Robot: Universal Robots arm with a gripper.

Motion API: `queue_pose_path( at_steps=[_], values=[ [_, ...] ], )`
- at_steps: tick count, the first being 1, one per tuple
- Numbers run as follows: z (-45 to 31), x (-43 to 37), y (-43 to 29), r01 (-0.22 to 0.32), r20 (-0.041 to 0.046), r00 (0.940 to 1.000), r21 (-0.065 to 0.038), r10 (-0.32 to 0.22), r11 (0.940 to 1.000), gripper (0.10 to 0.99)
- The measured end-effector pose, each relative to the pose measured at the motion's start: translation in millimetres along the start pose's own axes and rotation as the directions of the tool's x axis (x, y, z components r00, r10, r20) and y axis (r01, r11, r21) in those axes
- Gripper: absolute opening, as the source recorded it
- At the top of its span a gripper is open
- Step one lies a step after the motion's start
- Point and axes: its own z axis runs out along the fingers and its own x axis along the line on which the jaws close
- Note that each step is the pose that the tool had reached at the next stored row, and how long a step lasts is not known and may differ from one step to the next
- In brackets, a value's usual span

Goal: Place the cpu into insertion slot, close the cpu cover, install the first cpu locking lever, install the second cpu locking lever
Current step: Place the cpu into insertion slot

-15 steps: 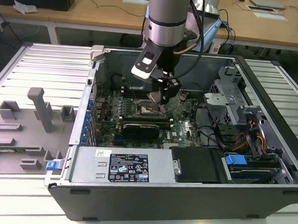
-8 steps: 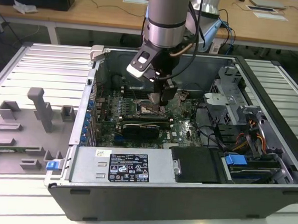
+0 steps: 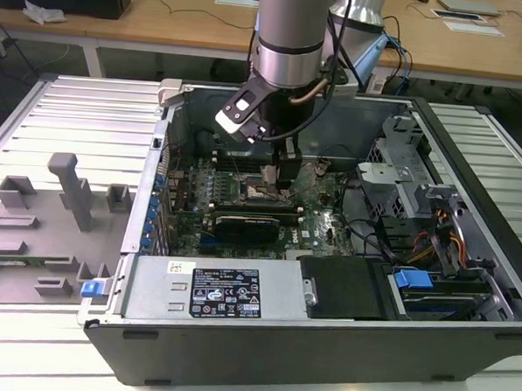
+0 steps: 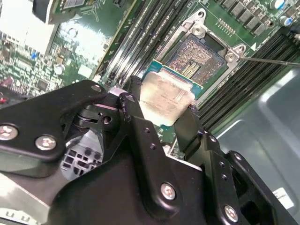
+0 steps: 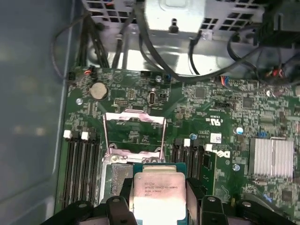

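My gripper point(image 3: 275, 172) hangs inside the open computer case, shut on the cpu point(image 4: 164, 96), a small square chip with a pale metal face point(image 5: 158, 193). Black fingers point(image 4: 136, 101) press on its two opposite edges. The chip hovers just above and partly over the insertion slot point(image 4: 197, 58), whose shiny contact field lies bare in its dark frame. In the first wrist view the cpu cover point(image 5: 133, 116) stands swung open beyond the slot point(image 5: 117, 174). A thin wire locking lever point(image 4: 272, 60) sticks out beside the socket, released.
Memory slots point(image 5: 79, 164) flank the socket on both sides. A black graphics card point(image 3: 246, 223) lies just in front of it, a finned heatsink point(image 5: 272, 159) and cable bundles point(image 5: 154, 47) nearby. The case walls point(image 3: 162, 155) enclose the board. A grey fixture tray point(image 3: 40, 228) sits at the exterior view's left.
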Motion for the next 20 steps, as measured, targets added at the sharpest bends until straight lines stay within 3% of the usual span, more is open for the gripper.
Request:
queue_pose_path(
  at_steps=[11, 20],
  values=[
    [9.7, 3.9, -6.1, -0.047, 0.0043, 0.9989, 0.000, 0.047, 0.9989, 0.533],
    [21.0, 17.6, -11.3, -0.049, 0.0043, 0.9988, 0.000, 0.049, 0.9988, 0.533]
  ],
)
